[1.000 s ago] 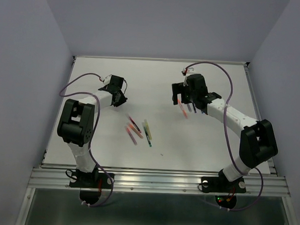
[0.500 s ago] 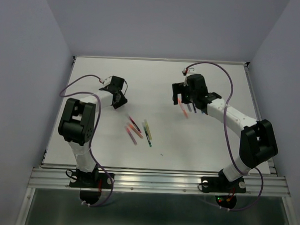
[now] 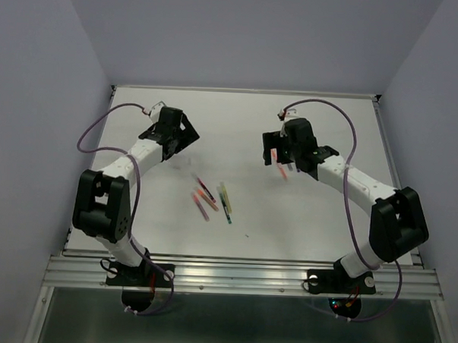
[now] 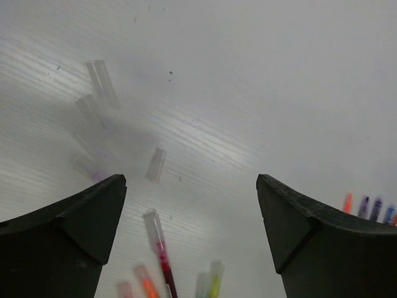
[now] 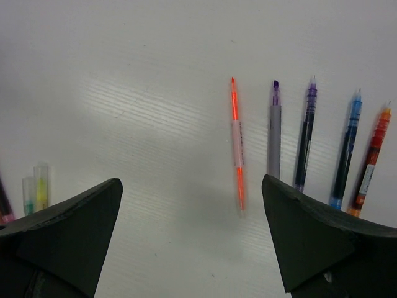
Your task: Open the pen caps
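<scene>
Several capped pens (image 3: pixel 213 197) in pink, orange, green and yellow lie in a loose cluster in the middle of the white table (image 3: pixel 325 229), toward its near edge. Their clear caps are on; the left wrist view shows one on the pink pen (image 4: pixel 162 257) at the cluster's far-left side. Beyond the cluster and to its left hangs the left claw (image 4: pixel 191 180), its two dark fingers (image 4: pixel 68 230) spread wide with nothing between them. One of the loose pen caps (image 4: pixel 156 165), a short clear tube, shows just past the cluster's far end. It sits in the gap ahead of the left claw's fingertips, nearer one finger than the other and touching neither; its blur leaves it unclear whether it rests flat on the table. More clear caps (image 4: pixel 101 77) lie farther from the cluster, off to that same side and close to the claw, some too blurred to count. Beyond the cluster and to its right hangs the right claw (image 5: pixel 190 181), likewise spread wide and empty. Past its fingertips lies a row of five uncapped pens, side by side with bare tips pointing away from the claw. The orange-red pen (image 5: pixel 236 139) lies in the gap ahead of the open fingers. The grey-purple (image 5: pixel 273 130), dark purple (image 5: pixel 305 133), blue (image 5: pixel 347 149) and orange (image 5: pixel 371 158) ones lie on the side away from the cluster.
</scene>
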